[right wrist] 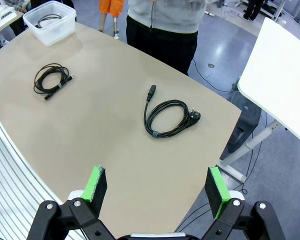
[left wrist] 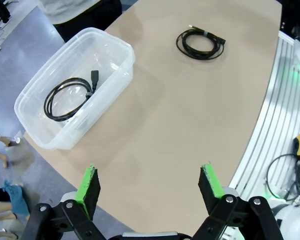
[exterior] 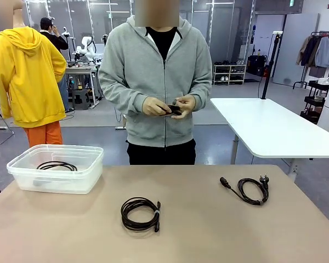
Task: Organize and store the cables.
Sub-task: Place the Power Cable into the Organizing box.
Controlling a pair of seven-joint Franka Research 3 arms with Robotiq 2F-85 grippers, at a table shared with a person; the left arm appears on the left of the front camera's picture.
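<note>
Hovering above the desk [exterior: 208, 235], both claws are standing idle: the left claw [left wrist: 149, 176] is hanging with its jaws wide apart, gripping nothing, and the right claw [right wrist: 156, 175] is doing likewise. One cable [left wrist: 67, 97] is lying coiled inside the clear tub [left wrist: 105, 107] at the robot's left end of the desk. Two more are lying loose: a banded coil [exterior: 140, 213] near the middle and a plug-ended coil [exterior: 251, 189] toward the right. The person's hands [exterior: 153, 107] are holding a further dark cable [exterior: 172, 110] at chest height. Judgement: storing is partly done. The next move is calling for a claw to descend over a loose coil, close on its bundled strands and carry it into the tub. Nothing is lying between coils and tub; the tub's wall is demanding clearance.
</note>
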